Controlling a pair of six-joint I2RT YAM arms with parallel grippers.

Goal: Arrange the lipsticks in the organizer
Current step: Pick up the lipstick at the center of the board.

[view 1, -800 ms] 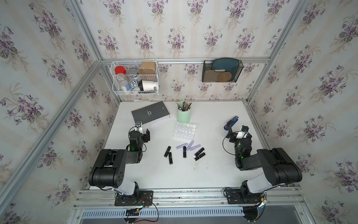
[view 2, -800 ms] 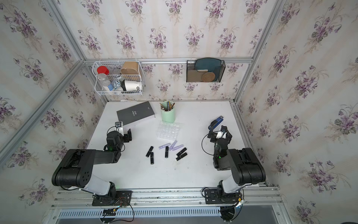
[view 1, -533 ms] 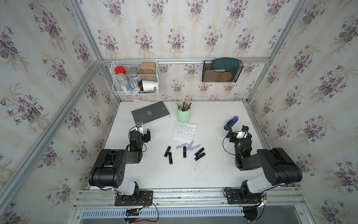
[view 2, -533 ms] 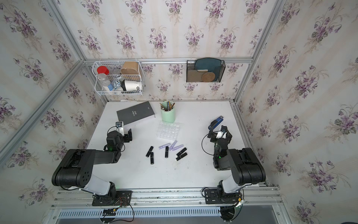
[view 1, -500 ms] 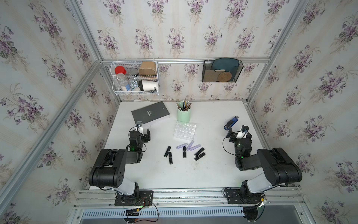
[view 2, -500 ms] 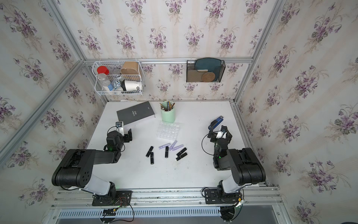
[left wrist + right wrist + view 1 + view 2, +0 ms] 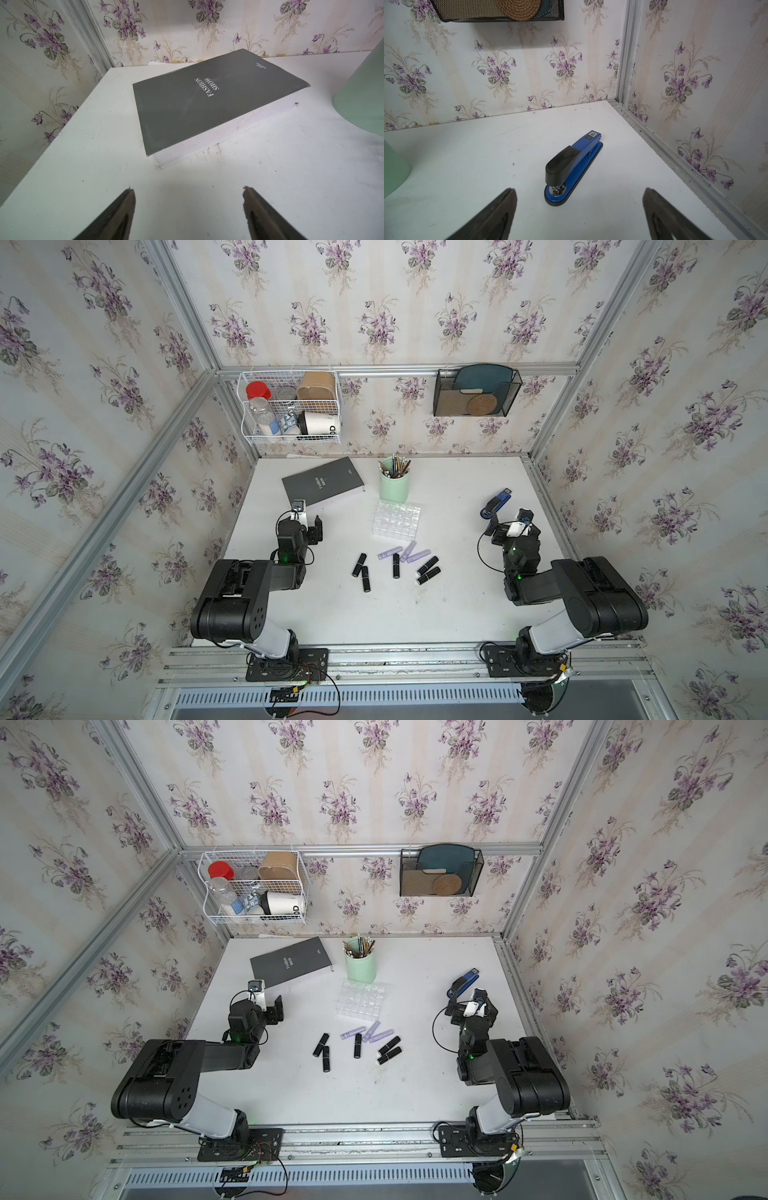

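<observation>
Surrounding white table (image 7: 457, 614), floral wallpaper (image 7: 374, 302).

A robot test booth dressed as a home desk. Flowered wallpaper (image 7: 374, 294) in bare aluminium framing (image 7: 395, 369) closes in a white table (image 7: 457, 614). A wire basket (image 7: 289, 440) and mesh rack (image 7: 451, 404) hang above the table's back edge. A book (image 7: 322, 482), pencil cup (image 7: 394, 488) and stapler (image 7: 496, 504) sit on the table. Robot arms (image 7: 245, 589) stand on rails (image 7: 395, 655) at the table's front edge.

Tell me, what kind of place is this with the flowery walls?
Probably a robot test booth dressed as a home desk corner: floral wallpaper on an aluminium frame, two robot arms mounted by the white table, and props such as lipsticks, a pencil cup and a book.
</observation>
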